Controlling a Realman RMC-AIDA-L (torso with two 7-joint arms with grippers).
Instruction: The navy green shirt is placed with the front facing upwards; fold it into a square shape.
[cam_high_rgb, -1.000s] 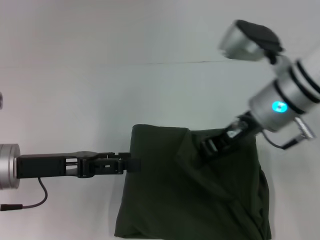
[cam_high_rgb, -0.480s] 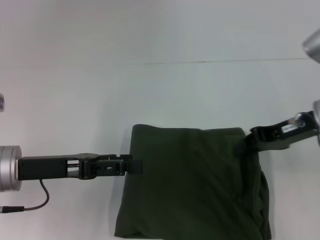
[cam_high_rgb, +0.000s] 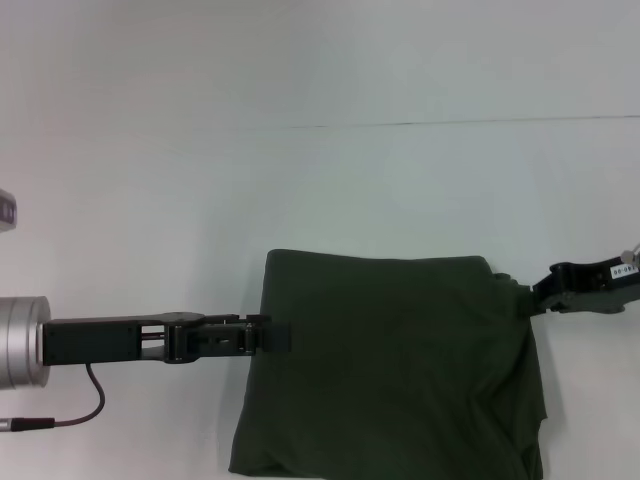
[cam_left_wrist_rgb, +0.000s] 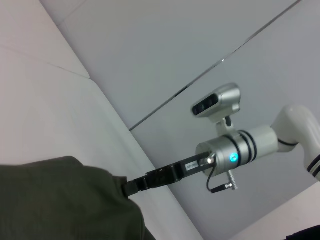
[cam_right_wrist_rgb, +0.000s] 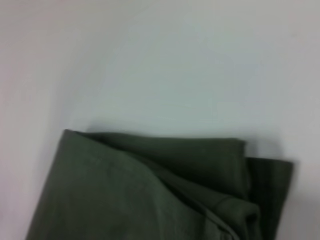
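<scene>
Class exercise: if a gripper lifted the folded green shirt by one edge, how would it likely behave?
The navy green shirt would probably droop, not hold its shape: its right edge already sags in soft wrinkles. The stacked layers seen in the right wrist view would likely slide apart. It looks light, lying flat beside the left gripper.

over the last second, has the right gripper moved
Yes. The right gripper has pulled off the top of the shirt out to its right edge, while the left gripper stays at the shirt's left edge.
</scene>
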